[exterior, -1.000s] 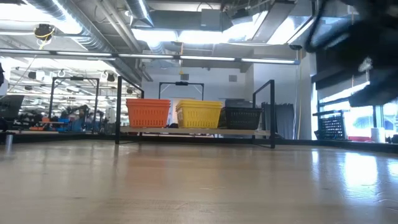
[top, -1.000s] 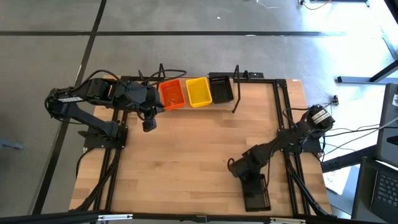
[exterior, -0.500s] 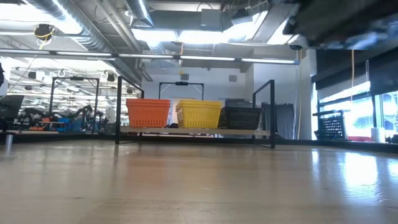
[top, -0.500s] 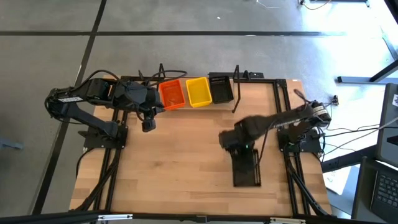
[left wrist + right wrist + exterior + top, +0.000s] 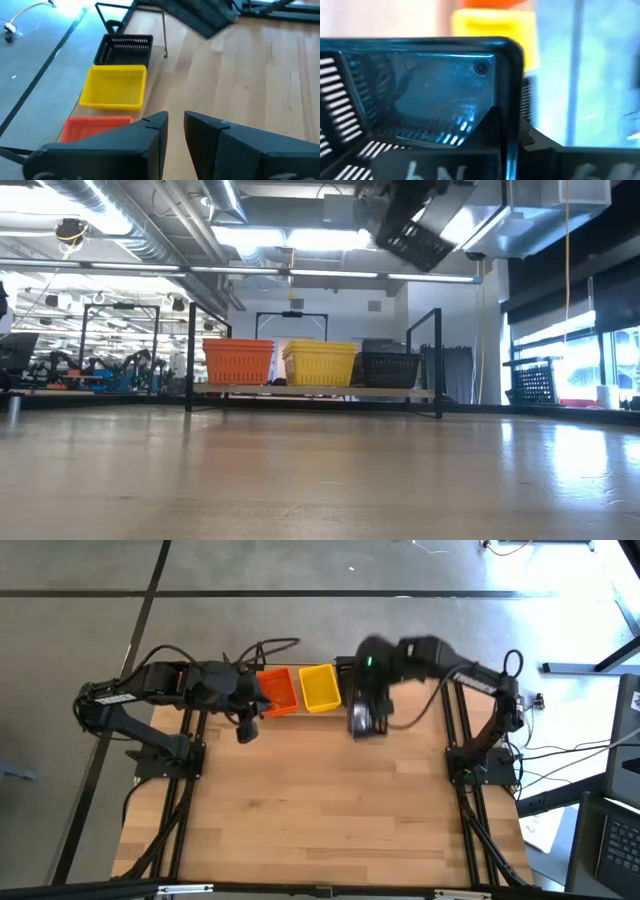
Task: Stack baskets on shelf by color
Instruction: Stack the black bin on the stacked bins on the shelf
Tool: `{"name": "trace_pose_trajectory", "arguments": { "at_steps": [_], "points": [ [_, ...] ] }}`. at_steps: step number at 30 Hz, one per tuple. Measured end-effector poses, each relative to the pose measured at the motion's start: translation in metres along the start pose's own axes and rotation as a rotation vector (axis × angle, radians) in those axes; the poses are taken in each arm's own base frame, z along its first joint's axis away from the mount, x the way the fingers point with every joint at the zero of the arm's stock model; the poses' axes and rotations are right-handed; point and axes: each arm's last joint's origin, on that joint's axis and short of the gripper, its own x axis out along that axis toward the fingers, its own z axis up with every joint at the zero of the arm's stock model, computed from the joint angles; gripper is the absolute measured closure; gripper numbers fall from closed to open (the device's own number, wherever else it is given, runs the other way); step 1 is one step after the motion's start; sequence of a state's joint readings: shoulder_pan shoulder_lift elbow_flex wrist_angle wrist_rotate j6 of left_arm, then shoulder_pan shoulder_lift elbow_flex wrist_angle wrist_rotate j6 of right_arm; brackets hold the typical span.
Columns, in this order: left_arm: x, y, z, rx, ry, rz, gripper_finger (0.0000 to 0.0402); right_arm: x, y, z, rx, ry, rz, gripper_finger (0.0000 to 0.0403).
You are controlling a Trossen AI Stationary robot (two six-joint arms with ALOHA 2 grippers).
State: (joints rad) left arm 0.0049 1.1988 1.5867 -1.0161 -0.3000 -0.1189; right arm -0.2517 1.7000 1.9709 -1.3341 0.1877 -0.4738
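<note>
On the shelf (image 5: 310, 391) at the table's far edge stand orange baskets (image 5: 278, 690), yellow baskets (image 5: 320, 687) and a black basket (image 5: 390, 368), side by side on the plank. My right gripper (image 5: 366, 690) is shut on another black basket (image 5: 415, 238), which is tilted in the air in front of and above the shelf's black end. My left gripper (image 5: 175, 131) hovers over the table by the orange end of the shelf, open by a narrow gap, with nothing between its fingers. My right gripper holds the black basket by a side wall next to a corner (image 5: 506, 117). One finger looks to be inside the basket and the other finger (image 5: 542, 145) outside. The basket is lifted clear of table and shelf and hangs tilted, as the low view shows.
The shelf's black upright end loops (image 5: 437, 360) rise at both ends of the plank. The wooden tabletop (image 5: 320, 800) stretches in front of the shelf. Cables run by the right arm's base (image 5: 480, 765).
My right arm has swung from the table's near right part up and toward the far edge, carrying the black basket with it. The basket has left the tabletop, been lifted high and now hangs tilted by the shelf's black end.
</note>
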Motion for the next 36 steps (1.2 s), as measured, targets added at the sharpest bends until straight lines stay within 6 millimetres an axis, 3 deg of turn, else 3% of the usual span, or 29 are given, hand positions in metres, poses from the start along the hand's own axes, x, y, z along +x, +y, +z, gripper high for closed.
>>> {"name": "trace_pose_trajectory", "arguments": {
  "at_steps": [6,14,23,36],
  "points": [
    [0.004,0.015,0.005,-0.039,-0.039,0.064,0.0347,0.016,-0.063,-0.014,-0.058,-0.087,-0.145,0.0403],
    [0.016,0.034,0.008,-0.082,-0.023,0.146,0.0347,0.074,-0.102,-0.032,-0.108,0.031,-0.103,0.0403],
    [0.017,0.046,0.009,-0.123,-0.026,0.196,0.0347,0.121,-0.112,-0.039,-0.146,0.113,-0.033,0.0403],
    [0.018,0.05,0.008,-0.133,-0.022,0.211,0.0347,0.143,-0.111,-0.04,-0.151,0.145,0.015,0.0403]
  ]
}}
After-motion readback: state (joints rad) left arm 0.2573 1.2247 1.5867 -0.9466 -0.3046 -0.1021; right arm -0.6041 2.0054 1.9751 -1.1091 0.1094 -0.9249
